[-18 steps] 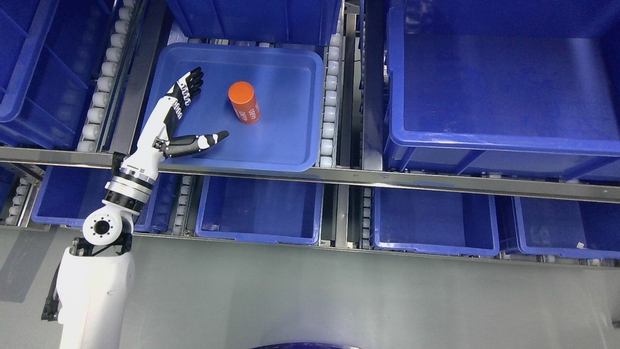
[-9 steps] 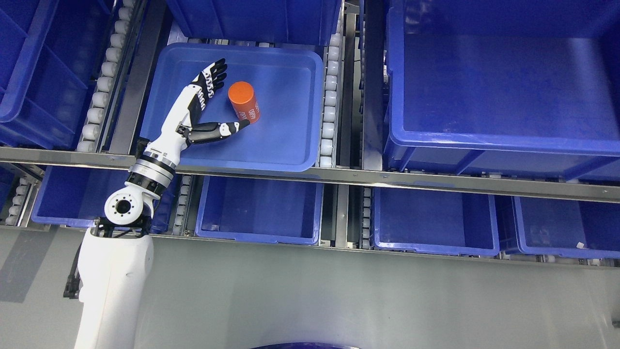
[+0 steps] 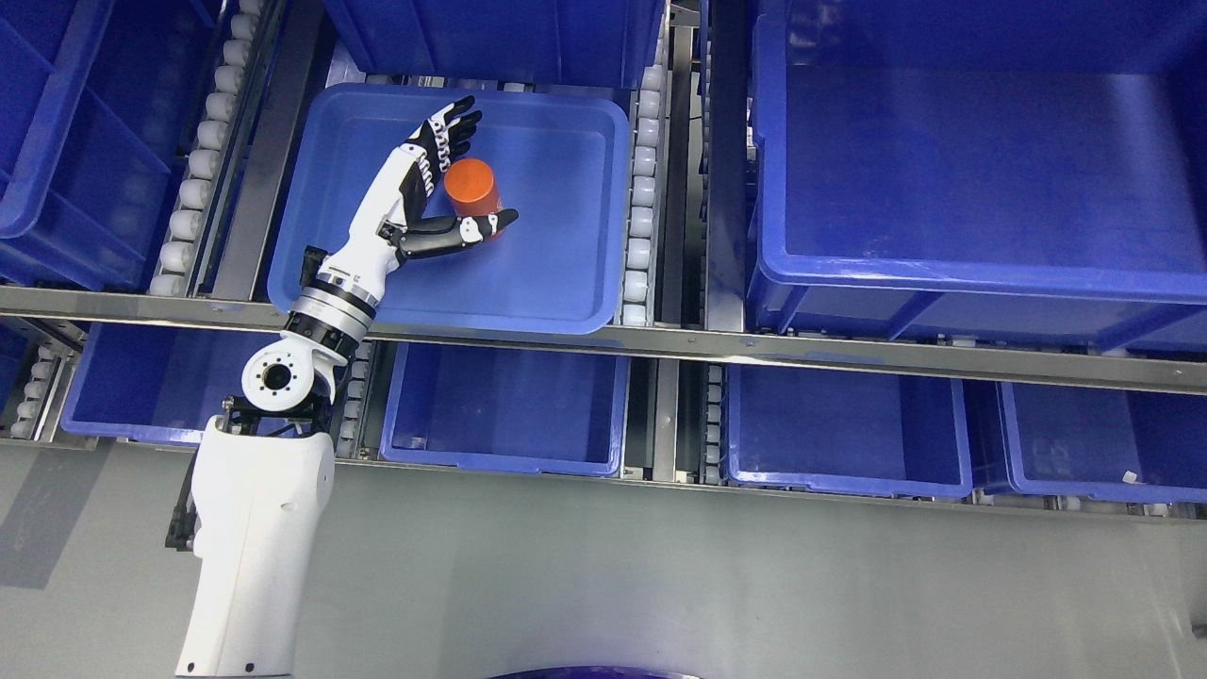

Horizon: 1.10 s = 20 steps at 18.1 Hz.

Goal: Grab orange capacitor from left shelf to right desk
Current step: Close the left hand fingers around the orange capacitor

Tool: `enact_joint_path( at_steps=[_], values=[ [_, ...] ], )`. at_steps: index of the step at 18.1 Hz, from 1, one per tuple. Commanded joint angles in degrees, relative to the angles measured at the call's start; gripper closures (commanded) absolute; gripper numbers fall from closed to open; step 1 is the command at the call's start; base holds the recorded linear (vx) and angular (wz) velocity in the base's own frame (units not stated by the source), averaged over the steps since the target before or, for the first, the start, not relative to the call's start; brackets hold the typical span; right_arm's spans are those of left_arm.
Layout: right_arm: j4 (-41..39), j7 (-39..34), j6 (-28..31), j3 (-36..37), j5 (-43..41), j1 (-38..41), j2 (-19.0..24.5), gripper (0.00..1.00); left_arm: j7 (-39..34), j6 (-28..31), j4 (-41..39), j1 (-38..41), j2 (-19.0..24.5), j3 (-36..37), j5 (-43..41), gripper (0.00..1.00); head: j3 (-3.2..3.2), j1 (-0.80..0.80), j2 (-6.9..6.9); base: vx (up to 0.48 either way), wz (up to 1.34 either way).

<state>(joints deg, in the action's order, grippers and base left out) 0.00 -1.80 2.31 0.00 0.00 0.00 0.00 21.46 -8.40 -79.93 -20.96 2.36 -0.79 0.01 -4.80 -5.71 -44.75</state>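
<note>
An orange capacitor (image 3: pixel 471 187), a short cylinder, stands in a shallow blue tray (image 3: pixel 556 273) on the shelf. My left hand (image 3: pixel 462 174) reaches into the tray from the lower left and is open around the capacitor. Its fingers (image 3: pixel 445 140) pass on the capacitor's left and far side. The thumb (image 3: pixel 469 231) lies across its near lower end and hides that part. I cannot tell whether the hand touches the cylinder. The right arm is out of view.
Roller tracks (image 3: pixel 643 203) and metal rails (image 3: pixel 717 344) run beside the tray. A large deep blue bin (image 3: pixel 971 160) fills the right of the shelf. More blue bins (image 3: pixel 509 405) sit on the lower level and at the far left (image 3: pixel 66 141). Grey floor (image 3: pixel 660 585) lies below.
My left arm has moved right and further into the tray. The open hand, first well left of the capacitor, now brackets it with fingers behind and thumb in front. The capacitor has stayed put.
</note>
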Motion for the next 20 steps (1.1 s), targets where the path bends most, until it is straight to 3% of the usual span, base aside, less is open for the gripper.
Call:
enact_joint_path(
  at_steps=[1, 9, 12, 20],
  values=[
    [-1.3, 0.0, 0.0, 0.6, 0.0, 1.9, -1.0, 0.00, 0.0, -0.2, 4.5, -1.4, -1.0, 0.9, 0.8, 0.23, 0.00, 0.00, 0.00, 0.000, 0.00],
    [-1.3, 0.0, 0.0, 0.7, 0.0, 1.9, -1.0, 0.00, 0.1, -0.1, 4.5, -0.8, -0.4, 0.9, 0.7, 0.34, 0.00, 0.00, 0.00, 0.000, 0.00],
    [-1.3, 0.0, 0.0, 0.7, 0.0, 1.9, -1.0, 0.00, 0.3, -0.4, 4.5, -0.8, -0.5, 0.3, 0.8, 0.49, 0.00, 0.00, 0.00, 0.000, 0.00],
    [-1.3, 0.0, 0.0, 0.6, 0.0, 1.9, -1.0, 0.00, 0.5, -1.7, 4.5, -0.6, -0.6, -1.2, 0.9, 0.77, 0.00, 0.00, 0.00, 0.000, 0.00]
  ],
)
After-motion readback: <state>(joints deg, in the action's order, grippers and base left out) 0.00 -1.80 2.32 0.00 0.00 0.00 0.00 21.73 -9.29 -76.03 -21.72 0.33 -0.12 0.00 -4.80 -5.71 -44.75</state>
